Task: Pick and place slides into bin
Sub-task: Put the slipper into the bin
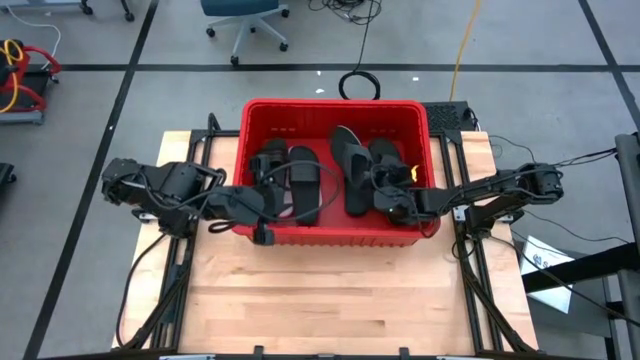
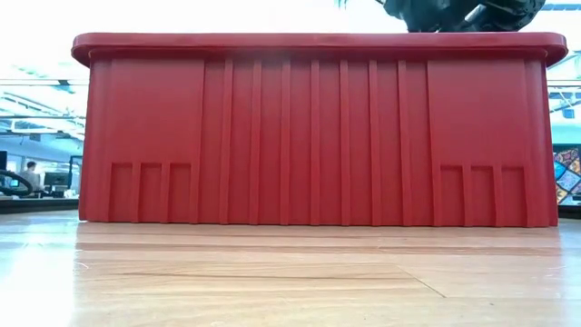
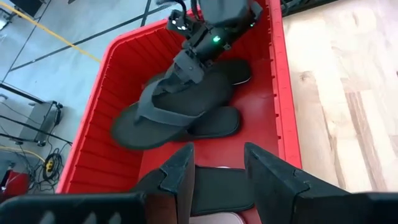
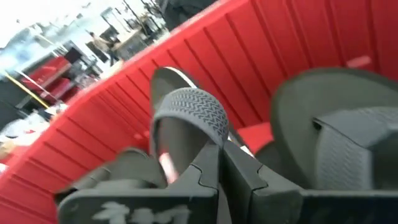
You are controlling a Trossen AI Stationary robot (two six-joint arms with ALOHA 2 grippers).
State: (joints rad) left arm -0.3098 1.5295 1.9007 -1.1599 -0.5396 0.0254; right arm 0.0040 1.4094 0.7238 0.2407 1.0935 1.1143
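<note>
The red bin [image 1: 336,235] is set on the far half of a wooden table [image 1: 330,300], and dark slides are seen inside it: a wide-strap group [image 1: 290,180] in the left part and another in the right part. The left gripper [image 1: 262,205] is reached over the bin's left near corner with its jaws spread and nothing between them; a dark slide [image 3: 217,186] is seen lying just beyond and below its fingertips [image 3: 180,165]. The right gripper [image 1: 385,195] is lowered into the right part of the bin with its jaws clenched together; the slides there lie around and just ahead of them, and whether one is pinched cannot be told. From table height, the bin's ribbed near wall [image 2: 318,136] is seen standing flat on the wood. Beyond the table, a grey floor [image 1: 150,100] crossed by dark lines, a wheeled chair [image 1: 245,20] and loose cables [image 1: 358,85] are visible.
</note>
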